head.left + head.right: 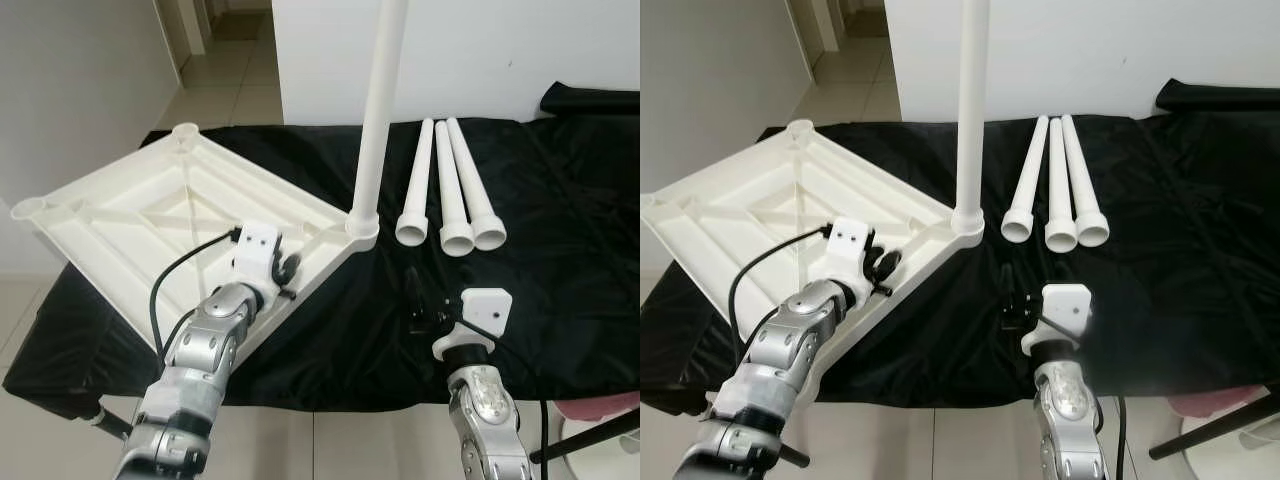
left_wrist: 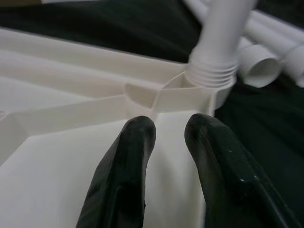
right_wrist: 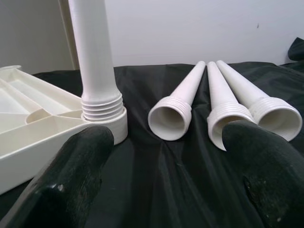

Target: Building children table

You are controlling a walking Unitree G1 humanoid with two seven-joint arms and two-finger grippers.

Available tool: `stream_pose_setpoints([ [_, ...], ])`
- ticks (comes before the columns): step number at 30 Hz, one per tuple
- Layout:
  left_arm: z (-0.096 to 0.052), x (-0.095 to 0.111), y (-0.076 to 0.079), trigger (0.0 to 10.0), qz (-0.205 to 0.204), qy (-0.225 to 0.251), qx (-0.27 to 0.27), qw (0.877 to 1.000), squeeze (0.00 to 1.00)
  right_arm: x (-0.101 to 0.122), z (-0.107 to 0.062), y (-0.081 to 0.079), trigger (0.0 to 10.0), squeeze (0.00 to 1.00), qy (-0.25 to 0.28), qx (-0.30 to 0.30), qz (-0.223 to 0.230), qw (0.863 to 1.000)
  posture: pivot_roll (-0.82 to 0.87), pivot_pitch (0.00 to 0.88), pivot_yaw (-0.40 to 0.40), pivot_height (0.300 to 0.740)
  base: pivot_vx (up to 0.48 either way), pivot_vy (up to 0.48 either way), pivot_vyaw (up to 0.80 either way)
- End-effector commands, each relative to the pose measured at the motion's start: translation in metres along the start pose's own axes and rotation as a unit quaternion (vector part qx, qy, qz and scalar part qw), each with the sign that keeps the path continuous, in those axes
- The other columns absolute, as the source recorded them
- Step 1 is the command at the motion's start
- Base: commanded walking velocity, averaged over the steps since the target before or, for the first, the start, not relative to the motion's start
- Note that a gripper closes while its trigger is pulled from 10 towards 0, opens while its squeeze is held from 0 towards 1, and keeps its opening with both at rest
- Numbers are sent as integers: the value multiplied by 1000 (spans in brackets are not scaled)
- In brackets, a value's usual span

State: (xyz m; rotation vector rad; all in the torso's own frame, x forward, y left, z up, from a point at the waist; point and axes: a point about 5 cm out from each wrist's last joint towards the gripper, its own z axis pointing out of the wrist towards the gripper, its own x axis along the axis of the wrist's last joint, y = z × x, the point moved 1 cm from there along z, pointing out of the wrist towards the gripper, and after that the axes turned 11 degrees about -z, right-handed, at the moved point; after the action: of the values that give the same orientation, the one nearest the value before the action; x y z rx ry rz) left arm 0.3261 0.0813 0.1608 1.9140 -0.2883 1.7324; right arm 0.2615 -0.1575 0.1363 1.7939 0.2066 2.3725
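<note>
The tabletop (image 1: 150, 215), white plastic and turned underside up so its ribs show, lies on the black cloth (image 1: 560, 260) at the left end of the covered table, with its left corner overhanging that edge. 1 white leg (image 1: 378, 110) stands upright, screwed into the corner socket nearest the table's middle. 3 loose legs (image 1: 447, 185) lie side by side just beside each other on the cloth, toward the back edge, their threaded open ends facing the front.

The left gripper (image 2: 166, 130) is moving over the tabletop's front-right edge, near the socket with the standing leg; its 2 black fingers (image 2: 133, 156) are only narrowly apart and hold nothing. The right gripper (image 3: 166, 161) sits low over the cloth near the front edge, in front of the loose legs, fingers spread wide and empty.
</note>
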Motion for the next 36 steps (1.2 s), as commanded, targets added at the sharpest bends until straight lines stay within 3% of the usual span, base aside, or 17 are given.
stream_pose_setpoints([
  [1,-13,-1,27,10000,0,-27,-157,987,0,-3,0,-4,10000,0,-5,7,7,1000,-50,27,83,740,0,0,0],
  [7,-30,2,31,10000,7,-11,-197,980,0,-5,1,-7,10000,0,-6,16,6,1000,-39,13,76,740,0,0,0],
  [8,-36,1,31,10000,37,-14,-207,978,0,-5,2,-7,10000,0,-7,16,6,1000,-39,13,76,740,0,0,0],
  [12,-52,-5,26,10000,69,-40,-220,972,0,-7,6,-6,10000,0,-12,14,5,1000,-39,13,76,740,0,0,0],
  [20,-73,-10,13,10000,52,-87,-237,966,0,-10,10,-11,10000,0,-21,13,5,1000,-13,0,69,740,0,0,0],
  [30,-92,-6,-22,10000,87,-120,-202,968,0,-15,16,-13,10000,0,-35,7,4,999,-4,0,71,740,0,0,0],
  [36,-118,-12,-55,10000,123,-179,-155,964,0,-22,29,-14,10000,0,-68,-6,19,997,20,0,63,740,0,0,0],
])
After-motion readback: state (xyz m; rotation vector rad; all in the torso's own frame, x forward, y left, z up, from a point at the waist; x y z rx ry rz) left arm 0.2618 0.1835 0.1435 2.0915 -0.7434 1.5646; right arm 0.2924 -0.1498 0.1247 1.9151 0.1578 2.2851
